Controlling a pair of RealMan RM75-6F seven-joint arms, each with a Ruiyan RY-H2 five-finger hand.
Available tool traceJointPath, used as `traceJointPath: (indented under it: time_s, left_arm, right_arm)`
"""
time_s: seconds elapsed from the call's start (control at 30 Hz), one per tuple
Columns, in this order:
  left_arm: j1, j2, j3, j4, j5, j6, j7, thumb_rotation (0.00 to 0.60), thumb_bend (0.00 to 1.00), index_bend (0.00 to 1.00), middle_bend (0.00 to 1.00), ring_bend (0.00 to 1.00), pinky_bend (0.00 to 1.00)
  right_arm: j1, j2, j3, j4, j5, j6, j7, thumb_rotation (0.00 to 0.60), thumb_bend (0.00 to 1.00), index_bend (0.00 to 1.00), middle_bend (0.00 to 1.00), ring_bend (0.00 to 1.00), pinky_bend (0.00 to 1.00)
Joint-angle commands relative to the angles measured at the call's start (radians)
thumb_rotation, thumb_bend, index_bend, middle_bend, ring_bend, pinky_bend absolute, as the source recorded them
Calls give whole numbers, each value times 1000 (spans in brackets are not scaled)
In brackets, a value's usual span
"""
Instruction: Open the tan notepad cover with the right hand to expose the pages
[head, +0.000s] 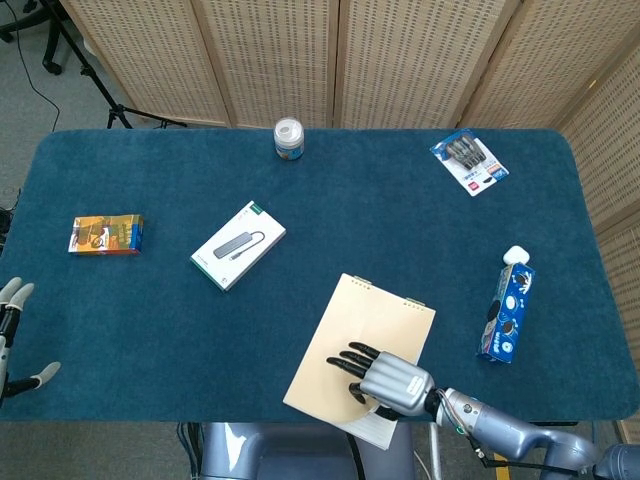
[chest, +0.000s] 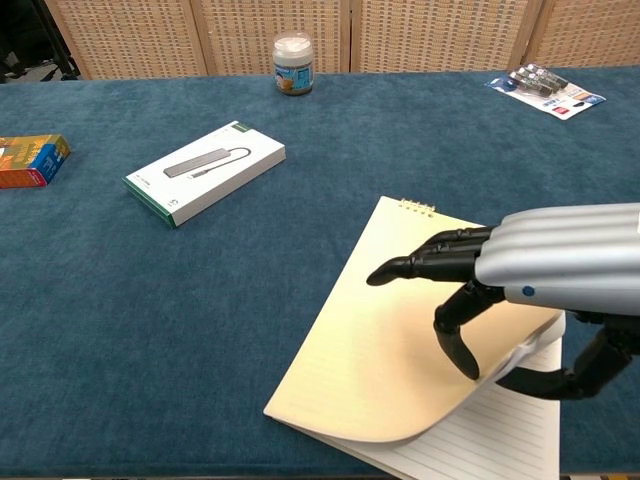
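the right robot hand (chest: 545, 290) pinches the tan notepad cover's (chest: 400, 340) near corner, part-lifted; the notepad's long axis runs away toward the table's far edge, spiral edge far.

Your right hand (chest: 545, 300) pinches the tan notepad cover (head: 360, 345) at the table's (head: 150, 330) near edge. Beyond the fingertips: open cloth up to the white boxed hub (head: 238, 244) and the jar (head: 288, 138). Thumb side: the milk carton (head: 506, 308) lies near, the only close obstacle. Blister pack (head: 469, 161) and snack box (head: 106, 235) lie well apart.
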Motion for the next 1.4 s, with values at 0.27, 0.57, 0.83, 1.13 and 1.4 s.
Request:
traceJointPath:
  time_s: [0.27,0.57,0.83,1.13,1.4]
  left_arm:
    - [1,0,-1,-1,-2,1,-2,600,54,0,0,0,0]
    - [1,6,2,-2,2,0,-14,600,54,0,0,0,0]
    - [2,7,4,-3,4,0,-15,600,54,0,0,0,0]
    - [3,3,2,-4,1,1,-9,600,54,0,0,0,0]
    - [0,2,2,-5,-3,-4,-9,600,54,0,0,0,0]
  right_arm:
    - [14,3,80,-18,164,11,156,600,556,811,0,0,0]
    - [45,12,244,-6,564,-45,330,600,583,817,0,0,0]
    - [68,-7,346,73,921,-42,350,600,616,821,0,0,0]
    - [100,-96,406,246,1207,4,330,600,620,821,0,0,0]
    - [98,-201,420,452,1255,43,304,600,577,694,0,0,0]
